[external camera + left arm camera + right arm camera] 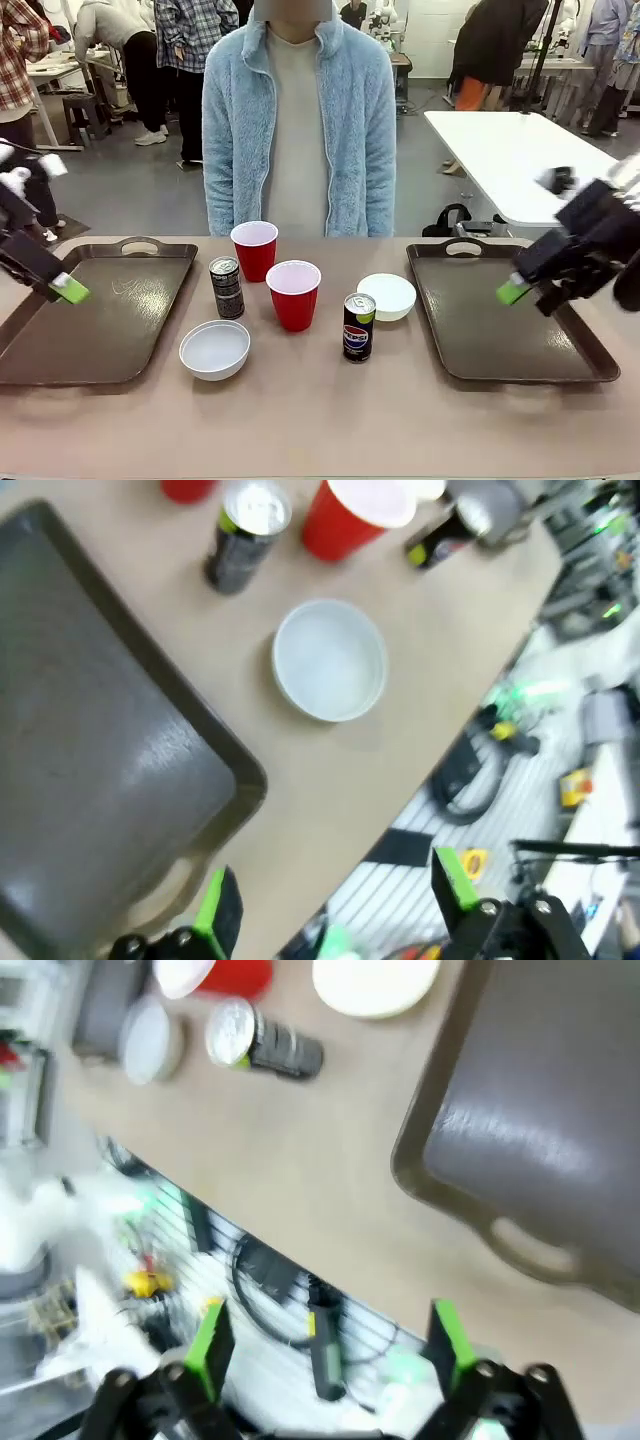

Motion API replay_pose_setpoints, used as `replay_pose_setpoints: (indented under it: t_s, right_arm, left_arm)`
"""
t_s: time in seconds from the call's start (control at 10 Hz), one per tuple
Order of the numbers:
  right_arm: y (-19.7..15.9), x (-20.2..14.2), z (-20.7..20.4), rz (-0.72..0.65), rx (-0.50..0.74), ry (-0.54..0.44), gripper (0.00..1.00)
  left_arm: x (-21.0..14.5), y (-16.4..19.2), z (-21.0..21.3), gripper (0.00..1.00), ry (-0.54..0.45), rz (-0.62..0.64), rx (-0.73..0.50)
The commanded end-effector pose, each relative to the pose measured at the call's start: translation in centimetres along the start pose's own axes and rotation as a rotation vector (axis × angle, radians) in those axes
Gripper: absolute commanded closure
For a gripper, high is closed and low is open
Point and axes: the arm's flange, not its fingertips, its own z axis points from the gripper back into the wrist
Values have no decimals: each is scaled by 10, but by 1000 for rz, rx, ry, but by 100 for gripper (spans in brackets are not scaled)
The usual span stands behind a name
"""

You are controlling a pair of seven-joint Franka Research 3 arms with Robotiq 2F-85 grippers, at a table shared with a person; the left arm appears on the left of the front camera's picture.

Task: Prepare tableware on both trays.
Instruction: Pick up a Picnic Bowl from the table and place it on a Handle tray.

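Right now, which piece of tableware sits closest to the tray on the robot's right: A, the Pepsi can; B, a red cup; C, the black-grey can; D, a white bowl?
D: a white bowl sits on the table just beside the right tray, nearer to it than the Pepsi can.

My left fingers (70, 290) and right fingers (512, 291) are black with bright green pads. The left tray (100, 320) and right tray (500, 335) are dark brown on a tan counter (320, 420). The far cup (254, 250) and near cup (293, 295) are red, white inside. The left bowl (214, 349) and right bowl (387, 296) are white. The Pepsi can (359, 328) is dark blue, the other can (227, 288) black-grey.
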Motion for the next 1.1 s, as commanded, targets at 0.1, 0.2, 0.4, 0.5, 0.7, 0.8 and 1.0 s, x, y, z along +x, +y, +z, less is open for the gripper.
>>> replay_pose_setpoints:
  t_s: [0.1, 0.2, 0.4, 0.5, 0.7, 0.8, 1.0]
  right_arm:
    - [-57, -55, 4, -167, 164, -161, 0]
    - [-68, -68, 10, -195, 180, -158, 0]
    - [-91, -86, 22, -253, 215, -217, 0]
    - [-101, -95, 27, -265, 239, -244, 0]
    - [-109, -105, 37, -263, 286, -286, 0]
    - [-111, -108, 41, -252, 304, -304, 0]
    - [-108, -105, 38, -217, 256, -285, 0]
  left_arm:
    - [-17, 57, 41, 0, -183, 189, -161]
    - [-30, 73, 52, 0, -221, 255, -181]
    - [-48, 101, 65, 0, -252, 344, -200]
    - [-60, 119, 67, 0, -261, 388, -225]
    - [-70, 133, 66, 0, -284, 435, -256]
    - [-71, 134, 64, 0, -286, 447, -264]
    - [-65, 126, 64, 0, -316, 403, -194]
